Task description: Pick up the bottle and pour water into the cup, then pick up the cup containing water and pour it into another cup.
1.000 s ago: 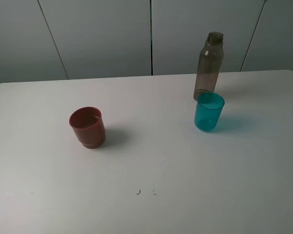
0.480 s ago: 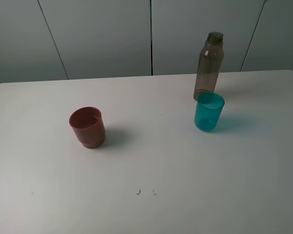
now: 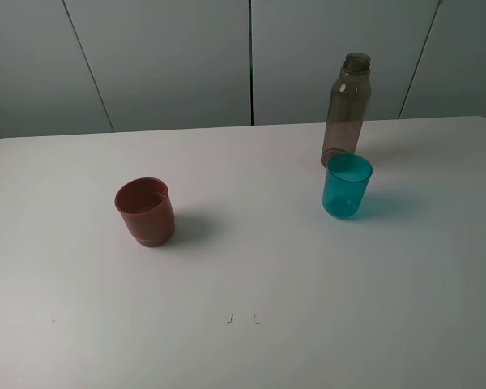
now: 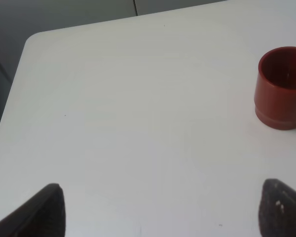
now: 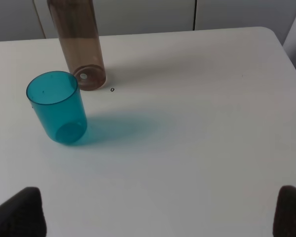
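Showing the layout: a white tabletop (image 3: 251,267) carries three upright vessels; no arm appears in the high view.
Bottle: the tall, slim, smoky grey-brown translucent plastic bottle (image 3: 346,109) stands uncapped at upper right of the high view, probably set on the right arm's side for an easy first pick.
Cup: the teal-blue translucent plastic tumbler (image 3: 346,185) stands just in front of the bottle, seemingly touching its base, likely kept close to shorten the pour.
Another cup: the opaque red-brown plastic cup with stepped base (image 3: 146,211) stands left of centre, well apart from the pair, on the left arm's side.
Right gripper (image 5: 160,212): jaws spread wide, holding nothing; only dark tips show at the lower corners of its wrist view.
Left gripper (image 4: 163,210): jaws likewise wide apart and empty, with tips in the lower corners.
Hidden: the bottle's neck is cut off in the right wrist view.
Unclear: water level in the bottle and tumbler cannot be made out.
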